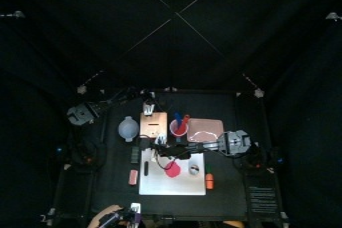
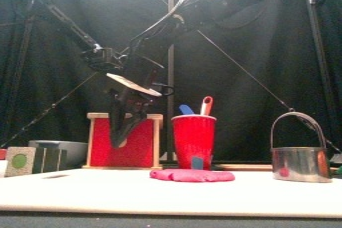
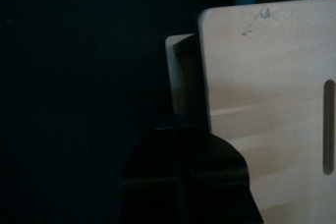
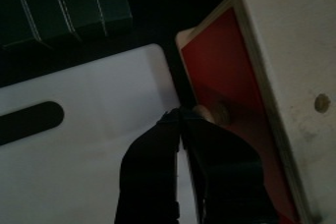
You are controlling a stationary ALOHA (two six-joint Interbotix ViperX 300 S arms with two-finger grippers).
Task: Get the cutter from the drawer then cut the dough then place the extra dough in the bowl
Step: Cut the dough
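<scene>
I note the cutter (image 2: 301, 157) already out, standing apart to the right of the uncut dough (image 2: 191, 175); right gripper (image 4: 180, 120) pinched shut, empty, at the red drawer front (image 4: 217, 71); left gripper (image 3: 182, 144) over the wooden box (image 3: 269, 90), opening unreadable; cutting and moving scraps to the bowl (image 1: 127, 127) remain.

We find the dough (image 2: 191, 175) on the cutting board (image 1: 174, 187), the cup (image 2: 194, 140) behind it, the wooden box (image 2: 107, 142) left of the cup, and the cutter (image 2: 301, 162) standing right of the dough.

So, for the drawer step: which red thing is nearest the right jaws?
The drawer front of the wooden box, an upright panel; not the cup or dough.
</scene>
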